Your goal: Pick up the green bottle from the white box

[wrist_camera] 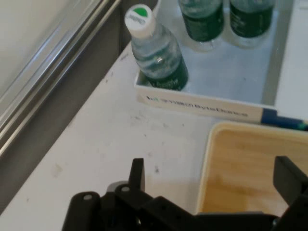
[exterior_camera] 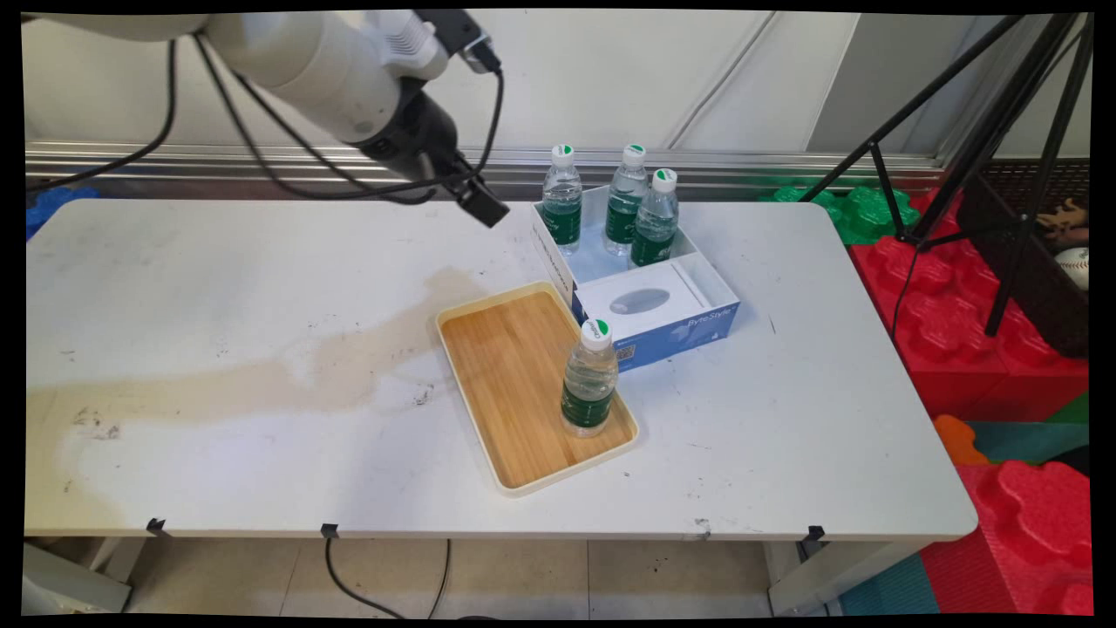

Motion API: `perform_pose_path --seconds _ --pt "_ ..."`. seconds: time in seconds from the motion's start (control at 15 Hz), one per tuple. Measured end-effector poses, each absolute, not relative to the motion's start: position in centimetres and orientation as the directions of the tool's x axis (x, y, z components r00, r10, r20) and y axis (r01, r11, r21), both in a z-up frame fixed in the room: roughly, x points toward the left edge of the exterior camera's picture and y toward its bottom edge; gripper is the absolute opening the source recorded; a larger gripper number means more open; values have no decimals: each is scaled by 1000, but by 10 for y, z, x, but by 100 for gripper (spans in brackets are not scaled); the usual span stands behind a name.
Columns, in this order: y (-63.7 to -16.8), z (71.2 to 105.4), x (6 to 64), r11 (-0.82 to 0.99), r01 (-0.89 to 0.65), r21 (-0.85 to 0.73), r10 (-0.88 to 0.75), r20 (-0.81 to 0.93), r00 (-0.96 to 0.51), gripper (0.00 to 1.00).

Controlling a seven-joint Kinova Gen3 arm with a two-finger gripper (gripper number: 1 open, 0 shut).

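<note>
Tray-side bottle nearest camera; gripper aloft, jaws wide apart, holding nothing.

Gripper (wrist_camera: pixel 209 185) hangs above the table (exterior_camera: pixel 218 288) beside the box (exterior_camera: pixel 689 327), over the wooden tray (exterior_camera: pixel 510 366) far edge. Nearest it: box's left bottle (wrist_camera: pixel 156 50), two more bottles (exterior_camera: pixel 641 214) alongside. Lone bottle (exterior_camera: pixel 590 377) stands upright on tray's right side. Judged: light, smooth plastic, somewhat squashy; grip mid-body across the label.

I see a white table (exterior_camera: pixel 218 288) with a brownish shadow across its left half. On it lies a cream-rimmed wooden tray (exterior_camera: pixel 510 366) with one green-labelled clear water bottle (exterior_camera: pixel 590 377) standing upright at its right edge. Just beside the tray sits a blue-and-white cardboard box (exterior_camera: pixel 649 305) holding three more upright bottles (exterior_camera: pixel 628 209).
</note>
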State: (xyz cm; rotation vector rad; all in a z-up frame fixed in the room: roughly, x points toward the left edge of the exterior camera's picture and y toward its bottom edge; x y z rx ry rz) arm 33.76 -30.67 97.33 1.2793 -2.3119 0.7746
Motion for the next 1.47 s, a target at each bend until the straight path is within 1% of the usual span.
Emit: perform_pose_path --seconds 0.33,0.6,0.93,1.13,1.47 --pt "-360 955 336 412 -872 -263 -649 587 -484 100" --pt "-404 933 332 390 -886 -251 -655 601 -458 100" --pt "-437 907 328 381 -894 -235 -661 606 -442 100" --pt "-461 887 323 381 -897 -225 -665 607 -435 100" --pt "-488 861 320 375 -901 -218 -671 607 -426 100"
